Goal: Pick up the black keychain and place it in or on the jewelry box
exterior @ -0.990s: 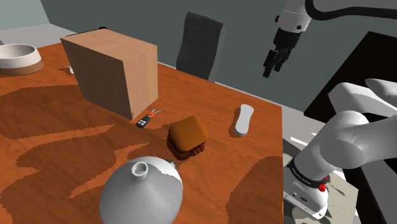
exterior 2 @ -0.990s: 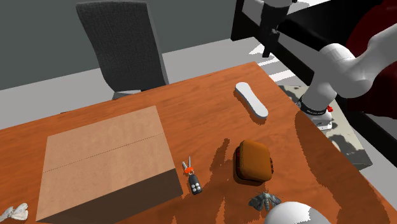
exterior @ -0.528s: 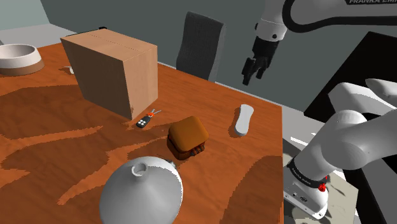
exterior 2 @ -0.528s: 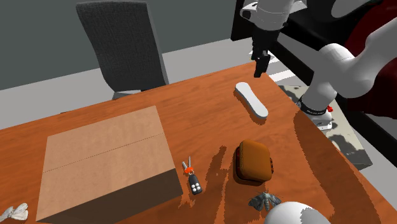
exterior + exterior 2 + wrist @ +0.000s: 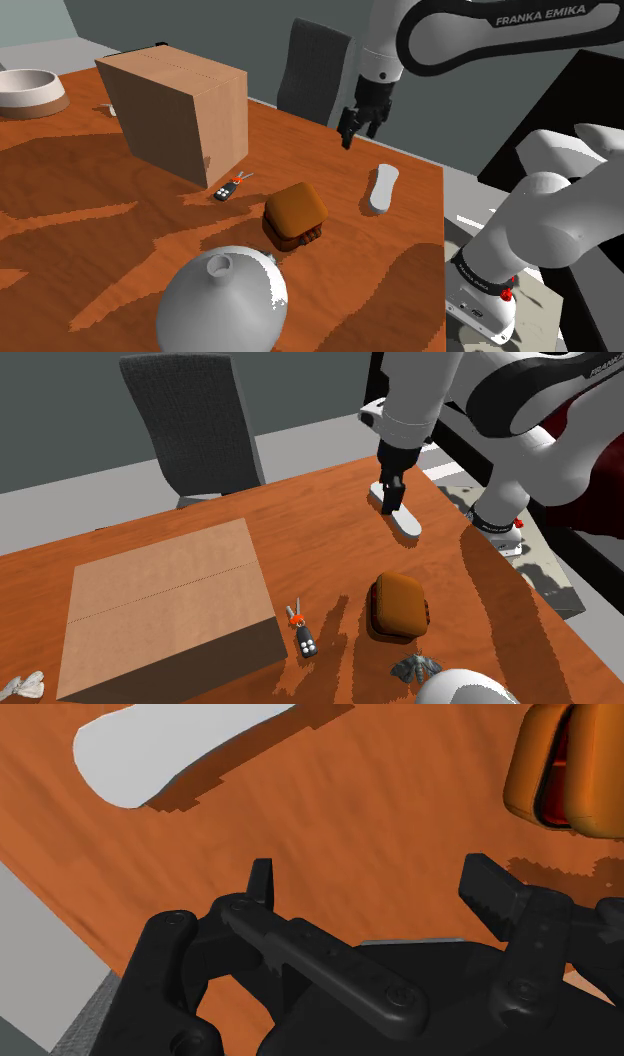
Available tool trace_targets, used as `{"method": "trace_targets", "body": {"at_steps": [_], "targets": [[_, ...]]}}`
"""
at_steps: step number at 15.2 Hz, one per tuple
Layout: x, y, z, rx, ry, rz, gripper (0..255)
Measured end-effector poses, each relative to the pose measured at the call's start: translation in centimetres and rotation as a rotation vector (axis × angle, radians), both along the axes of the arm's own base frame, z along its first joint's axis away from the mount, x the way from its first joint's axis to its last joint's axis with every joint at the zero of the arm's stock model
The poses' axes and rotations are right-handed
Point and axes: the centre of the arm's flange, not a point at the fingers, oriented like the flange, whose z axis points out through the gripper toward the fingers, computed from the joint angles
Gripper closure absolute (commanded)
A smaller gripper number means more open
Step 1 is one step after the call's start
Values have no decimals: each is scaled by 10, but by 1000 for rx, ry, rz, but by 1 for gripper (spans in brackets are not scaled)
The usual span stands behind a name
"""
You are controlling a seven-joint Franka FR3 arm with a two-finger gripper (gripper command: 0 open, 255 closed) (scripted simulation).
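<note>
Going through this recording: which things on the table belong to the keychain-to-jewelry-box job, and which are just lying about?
Belongs to the job:
- black keychain
- brown jewelry box
- gripper, jaws open, above the table

Just lying about:
- cardboard box
- white oblong piece
- grey domed vessel
- bowl
- chair

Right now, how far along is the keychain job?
Nothing looks done: the black keychain lies on the table beside the cardboard box. In hand: the open, empty hand hovers above the table, away from the keychain. Left: reach it, grasp it, carry it to the orange-brown jewelry box.
</note>
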Motion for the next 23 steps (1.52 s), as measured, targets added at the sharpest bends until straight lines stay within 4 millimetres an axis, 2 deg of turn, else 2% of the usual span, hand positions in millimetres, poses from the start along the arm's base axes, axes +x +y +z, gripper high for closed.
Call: {"method": "trace_targets", "body": {"at_steps": [14, 16, 19, 23], "targets": [[79, 150, -59, 20, -26, -49, 0], [94, 175, -69, 24, -30, -56, 0], [111, 202, -77, 28, -35, -67, 0], [136, 247, -95, 35, -42, -81, 0]]}}
